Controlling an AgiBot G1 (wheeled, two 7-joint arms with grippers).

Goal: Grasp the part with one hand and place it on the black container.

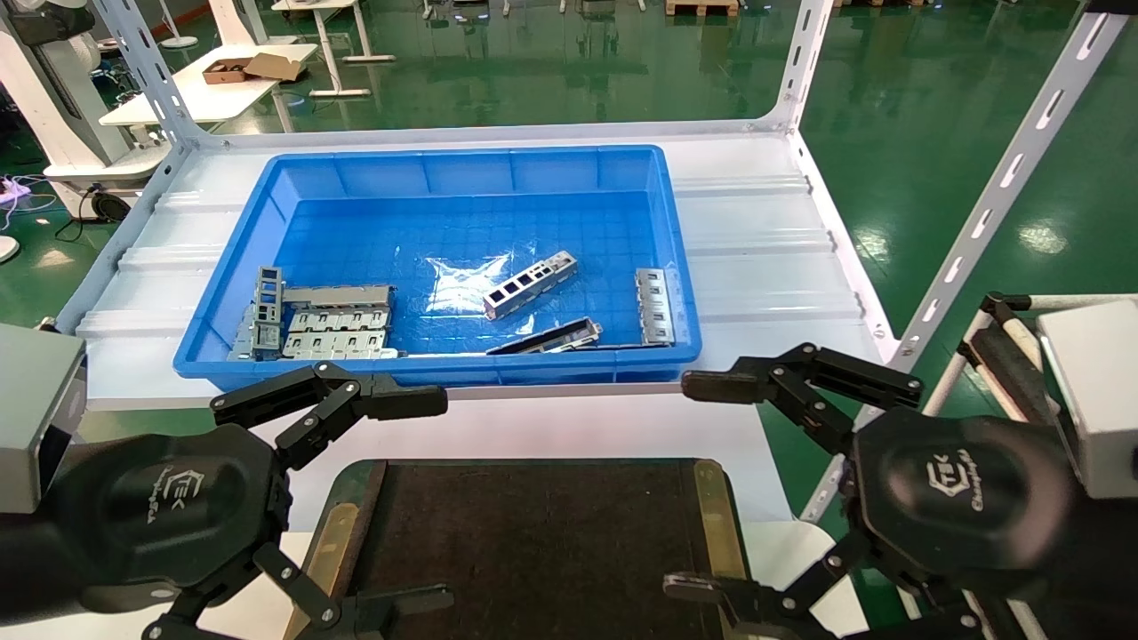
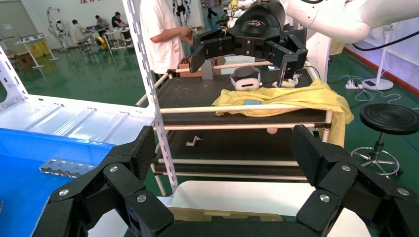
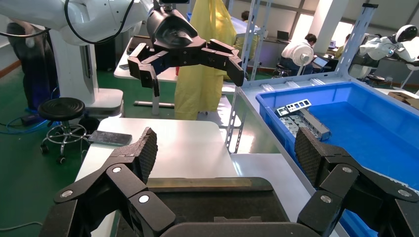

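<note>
The part, a small silver-grey strip with square cutouts, lies slanted in the middle of the blue bin. The black container sits at the near edge of the head view, between my two hands. My left gripper hovers open at the container's left side, with nothing between its fingers. At the container's right side my right gripper is open and empty too. Both hang short of the bin and touch nothing. The container's dark surface shows under the right gripper.
The bin also holds a similar strip by its right wall, a darker longer bar at the front and stacked grey plates at the left. White rack posts rise at the shelf's corners. A black cart stands to the right.
</note>
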